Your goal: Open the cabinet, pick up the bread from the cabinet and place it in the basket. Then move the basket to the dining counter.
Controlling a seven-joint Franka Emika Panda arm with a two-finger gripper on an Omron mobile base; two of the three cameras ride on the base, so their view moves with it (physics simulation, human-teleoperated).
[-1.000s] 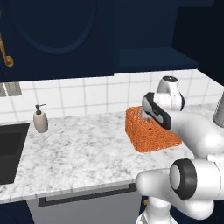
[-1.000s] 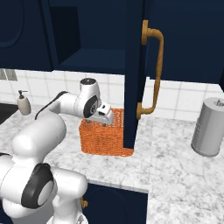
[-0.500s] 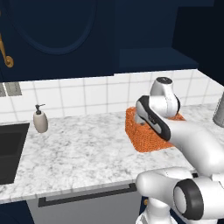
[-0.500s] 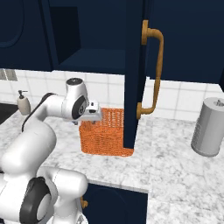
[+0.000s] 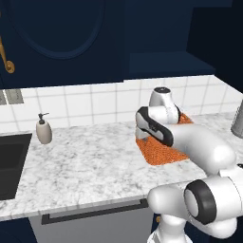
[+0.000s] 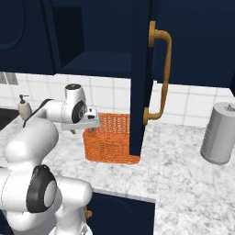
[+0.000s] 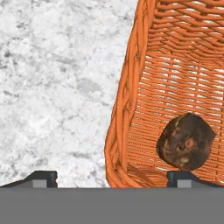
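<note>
The bread (image 7: 186,141), a dark brown rounded lump, lies on the woven floor of the basket (image 7: 127,105), close to one side wall. It is loose; nothing grips it. The basket (image 6: 110,140) stands on the marble worktop (image 6: 183,174), near the tiled backsplash and directly under the cabinet (image 6: 140,69), whose door stands open with its edge just in front of the basket's right end.

The gripper (image 7: 113,177) hangs above the basket's left rim. Its fingers stand wide apart: one fingertip (image 7: 41,177) is over bare marble outside the basket and the other over the basket's interior, beside the bread. The rim wall passes between them. No contact with the wicker is evident.

Finding: the bread stage appears complete, and the step in hand is taking hold of the basket for the carry. The straddle of the rim looks like an approach for a wall pinch.

The next move calls for a descent until the rim sits well between the fingers, then a firm close. The inner finger should stay clear of the bread.

Risk noted: the open cabinet door stands close to the basket, so the lift should clear it. A one-sided hold may tilt the basket and roll the bread.

A soap dispenser (image 5: 43,130) stands far left by the sink; a grey canister (image 6: 220,133) stands right.
</note>
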